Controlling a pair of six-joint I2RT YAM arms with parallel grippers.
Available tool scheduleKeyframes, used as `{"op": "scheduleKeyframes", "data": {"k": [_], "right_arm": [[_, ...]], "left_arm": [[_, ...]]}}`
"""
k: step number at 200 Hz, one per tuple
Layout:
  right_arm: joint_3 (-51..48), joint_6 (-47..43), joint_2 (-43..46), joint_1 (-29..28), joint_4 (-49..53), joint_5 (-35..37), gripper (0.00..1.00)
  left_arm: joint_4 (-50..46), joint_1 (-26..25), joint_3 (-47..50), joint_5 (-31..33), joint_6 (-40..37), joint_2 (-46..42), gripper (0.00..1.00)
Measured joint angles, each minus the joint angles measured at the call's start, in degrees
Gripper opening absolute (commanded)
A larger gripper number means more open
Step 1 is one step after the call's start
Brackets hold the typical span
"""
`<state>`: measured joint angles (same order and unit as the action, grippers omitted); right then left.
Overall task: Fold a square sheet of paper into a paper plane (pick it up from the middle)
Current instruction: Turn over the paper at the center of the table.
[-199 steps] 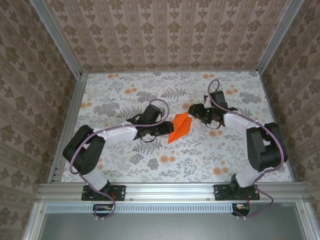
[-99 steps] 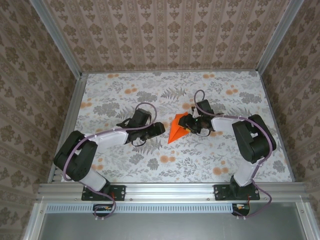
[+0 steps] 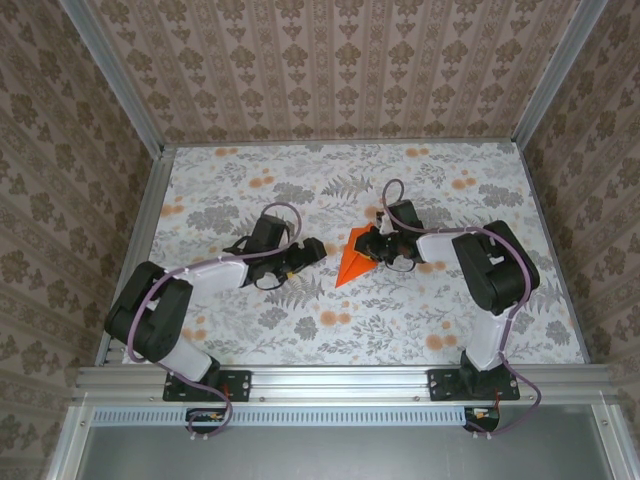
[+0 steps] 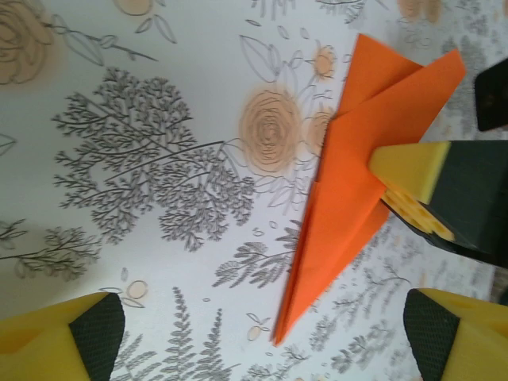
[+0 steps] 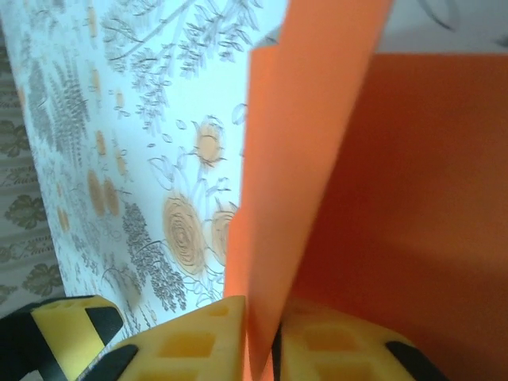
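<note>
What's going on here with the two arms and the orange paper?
The orange paper plane, already folded into a pointed dart, sits mid-table on the floral table. The right gripper has it: in the right wrist view its yellow fingers are pinched on a raised flap of the paper, towards the wider end. The left gripper sits just left of the plane with its fingers spread wide, not touching it.

One paper plane (image 3: 350,268) is counted, touching the right tool (image 3: 370,246). Two tools are counted, one left tool (image 3: 313,250) and one right tool. One desk (image 3: 400,320) is counted, spread beneath both tools.
</note>
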<state>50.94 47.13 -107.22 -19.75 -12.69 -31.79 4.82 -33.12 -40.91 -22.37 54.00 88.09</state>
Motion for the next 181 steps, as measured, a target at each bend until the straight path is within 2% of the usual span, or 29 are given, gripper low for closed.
{"op": "scheduleKeyframes", "data": {"k": [37,71,125,143,181], "right_arm": [[-0.15,1.86,0.39,-0.02,-6.40,-2.91,0.08],[-0.74,4.98,5.42,-0.02,-10.60,-7.06,0.08],[0.35,11.78,10.69,-0.02,-18.01,-14.43,0.09],[0.48,14.73,10.69,-0.02,-20.65,-16.31,0.09],[0.57,19.47,10.69,-0.02,-24.81,-18.82,0.09]], "left_arm": [[3.45,2.45,1.36,-6.01,0.09,-0.09,1.00],[7.04,4.02,2.43,-10.67,0.83,-1.99,1.00],[18.34,4.68,2.51,-17.16,5.70,-5.27,1.00],[20.04,4.68,2.47,-18.18,6.56,-5.64,0.95],[23.91,4.68,2.23,-19.56,8.72,-5.66,0.72]]}}
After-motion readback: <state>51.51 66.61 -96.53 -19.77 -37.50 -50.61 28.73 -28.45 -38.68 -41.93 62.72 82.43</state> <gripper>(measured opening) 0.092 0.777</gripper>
